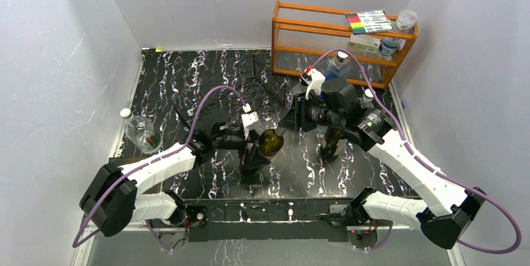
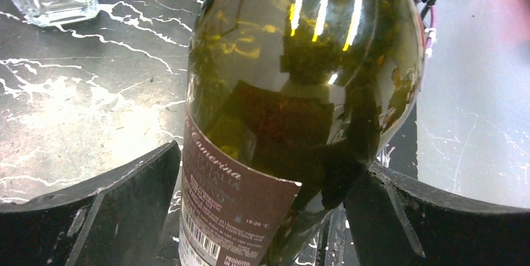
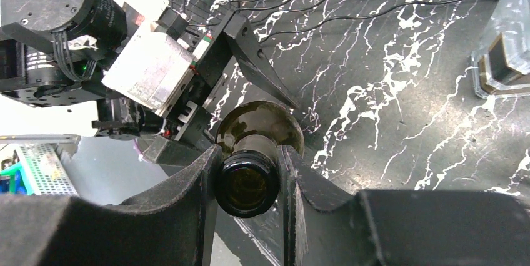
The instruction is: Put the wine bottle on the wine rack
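Surface: glossy black tabletop [image 1: 187, 85] w/ white marble veins.
Room: plain white walls [image 1: 62, 60] on 3 sides.
Wine bottle [image 1: 270, 143]: dark green, mid-table, btwn both arms.
L gripper [image 2: 269, 182]: closing around the bottle body by the label.
R gripper [image 3: 249, 172]: clamped on the neck near the mouth.
Wine rack [image 1: 262, 85]: black wire, 12 o'clock of bottle, apart from it.
Shelf [image 1: 325, 29]: orange wood, 1 o'clock, back-R corner.

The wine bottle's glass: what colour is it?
The wine bottle is dark olive green, clearest in the left wrist view.

Dark wine bottle [image 1: 270, 143] at left gripper [image 1: 252, 149], wine rack [image 1: 259, 85] behind
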`<control>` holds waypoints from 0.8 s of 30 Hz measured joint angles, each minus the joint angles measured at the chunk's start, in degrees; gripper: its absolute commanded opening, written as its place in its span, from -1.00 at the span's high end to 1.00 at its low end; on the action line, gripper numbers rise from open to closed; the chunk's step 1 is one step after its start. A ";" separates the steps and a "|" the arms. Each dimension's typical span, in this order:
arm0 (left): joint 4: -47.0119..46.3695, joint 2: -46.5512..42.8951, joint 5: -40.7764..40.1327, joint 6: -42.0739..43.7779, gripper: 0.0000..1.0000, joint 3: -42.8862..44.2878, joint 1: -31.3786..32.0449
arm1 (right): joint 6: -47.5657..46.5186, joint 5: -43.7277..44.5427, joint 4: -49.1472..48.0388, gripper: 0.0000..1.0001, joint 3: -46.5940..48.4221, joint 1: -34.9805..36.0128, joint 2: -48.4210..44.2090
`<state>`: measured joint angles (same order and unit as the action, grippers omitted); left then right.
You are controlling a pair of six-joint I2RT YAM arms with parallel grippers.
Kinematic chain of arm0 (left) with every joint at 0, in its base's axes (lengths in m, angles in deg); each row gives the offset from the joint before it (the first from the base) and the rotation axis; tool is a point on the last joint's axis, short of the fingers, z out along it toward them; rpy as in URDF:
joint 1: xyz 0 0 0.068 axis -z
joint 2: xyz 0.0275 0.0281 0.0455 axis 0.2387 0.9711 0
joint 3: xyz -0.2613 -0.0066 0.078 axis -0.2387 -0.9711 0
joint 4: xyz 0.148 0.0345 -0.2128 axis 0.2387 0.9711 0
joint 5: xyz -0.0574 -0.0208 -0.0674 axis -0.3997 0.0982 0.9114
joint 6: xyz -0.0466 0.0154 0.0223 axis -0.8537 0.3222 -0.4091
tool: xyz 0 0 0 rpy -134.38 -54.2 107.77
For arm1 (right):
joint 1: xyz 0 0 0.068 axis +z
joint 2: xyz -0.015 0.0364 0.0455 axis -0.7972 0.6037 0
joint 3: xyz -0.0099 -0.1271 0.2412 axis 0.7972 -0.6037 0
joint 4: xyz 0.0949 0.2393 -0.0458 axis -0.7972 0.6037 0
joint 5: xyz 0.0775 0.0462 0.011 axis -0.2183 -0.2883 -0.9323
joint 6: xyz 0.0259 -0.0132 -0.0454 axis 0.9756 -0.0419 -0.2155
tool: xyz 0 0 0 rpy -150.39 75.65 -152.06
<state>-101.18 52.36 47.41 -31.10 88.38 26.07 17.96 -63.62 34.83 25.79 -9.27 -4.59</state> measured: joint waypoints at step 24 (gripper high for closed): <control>12.90 -5.46 -0.83 15.08 1.00 3.13 0.46 | -0.04 -7.78 -1.90 -0.64 -0.42 0.00 -2.69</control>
<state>-88.28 46.89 46.58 -16.02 91.50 26.53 17.91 -71.40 32.93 25.38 -9.27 -7.28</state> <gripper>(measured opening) 0.738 0.709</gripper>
